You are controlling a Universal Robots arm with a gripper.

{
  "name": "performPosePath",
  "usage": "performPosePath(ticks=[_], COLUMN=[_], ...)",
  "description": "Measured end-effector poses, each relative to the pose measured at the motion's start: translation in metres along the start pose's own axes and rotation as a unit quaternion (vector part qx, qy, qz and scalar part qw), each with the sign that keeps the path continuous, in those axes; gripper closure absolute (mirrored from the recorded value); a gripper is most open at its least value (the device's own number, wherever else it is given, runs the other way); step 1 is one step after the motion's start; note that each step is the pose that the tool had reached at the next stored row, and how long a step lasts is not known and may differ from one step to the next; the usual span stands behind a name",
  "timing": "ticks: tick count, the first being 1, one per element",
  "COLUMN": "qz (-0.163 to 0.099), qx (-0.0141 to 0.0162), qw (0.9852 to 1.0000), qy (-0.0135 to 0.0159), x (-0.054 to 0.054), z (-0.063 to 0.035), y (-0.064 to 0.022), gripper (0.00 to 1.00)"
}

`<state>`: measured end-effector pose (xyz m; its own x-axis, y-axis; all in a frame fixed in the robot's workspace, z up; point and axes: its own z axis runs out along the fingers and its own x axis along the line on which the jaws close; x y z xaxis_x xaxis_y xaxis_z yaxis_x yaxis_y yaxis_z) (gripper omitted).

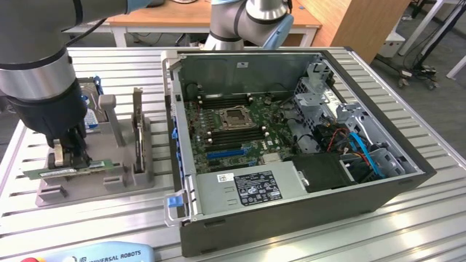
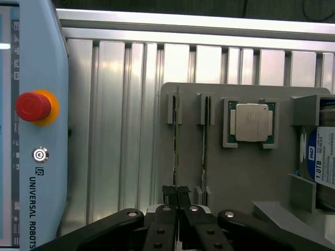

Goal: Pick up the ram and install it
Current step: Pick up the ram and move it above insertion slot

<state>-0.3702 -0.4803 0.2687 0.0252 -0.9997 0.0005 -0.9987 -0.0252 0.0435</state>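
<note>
In the exterior view, we see the arm on the exterior view's left, with its gripper (image 1: pixel 71 161) down over the grey fixture (image 1: pixel 109 180) on the slotted metal table (image 1: pixel 87 218). The jaws are pressed together on the ram (image 1: pixel 43 172), a long green stick that lies level, with both ends poking out past the fingers. We cannot tell whether it has left its slot. A second green stick (image 1: pixel 137 128) stands on edge in the next slot of the fixture, and the hard drive (image 1: pixel 91 117) with its blue label stands behind the gripper. On the exterior view's right lies the open computer case (image 1: pixel 328 204), with its motherboard (image 1: pixel 218 139) and the processor socket (image 1: pixel 234 117) in plain sight, well apart from the ram. A corner of the teach pendant (image 1: pixel 102 254) lies on the near edge of the table.

In the wrist view, we look past the gripper (image 2: pixel 177 192), whose dark fingers meet on the ram (image 2: pixel 175 146), seen edge-on as a thin line running to a slotted holder of the fixture (image 2: pixel 241 178). The second stick (image 2: pixel 204 146) runs parallel just beside it. Next to that sits the square silver processor (image 2: pixel 251 121) in its pocket, then the hard drive (image 2: pixel 320 162). On the left of the wrist view lies the teach pendant (image 2: pixel 36 183) with its red stop button (image 2: pixel 32 106).
</note>
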Motion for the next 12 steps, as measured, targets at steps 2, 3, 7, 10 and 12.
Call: performPosePath(ticks=[2, 3, 7, 10, 12], qz=[0.000, 0.000, 0.000, 0.000, 0.000], qx=[0.0000, 0.0000, 0.0000, 0.0000, 0.0000], qw=[1.0000, 1.0000, 1.0000, 1.0000, 1.0000], qy=[0.0000, 0.0000, 0.0000, 0.0000, 0.0000], x=[0.000, 0.000, 0.000, 0.000, 0.000], z=[-0.0041, -0.0062, -0.0135, -0.0198, -0.0239], y=[0.0001, 0.0002, 0.0003, 0.0005, 0.0007], gripper=[0.88, 0.88, 0.88, 0.88, 0.88])
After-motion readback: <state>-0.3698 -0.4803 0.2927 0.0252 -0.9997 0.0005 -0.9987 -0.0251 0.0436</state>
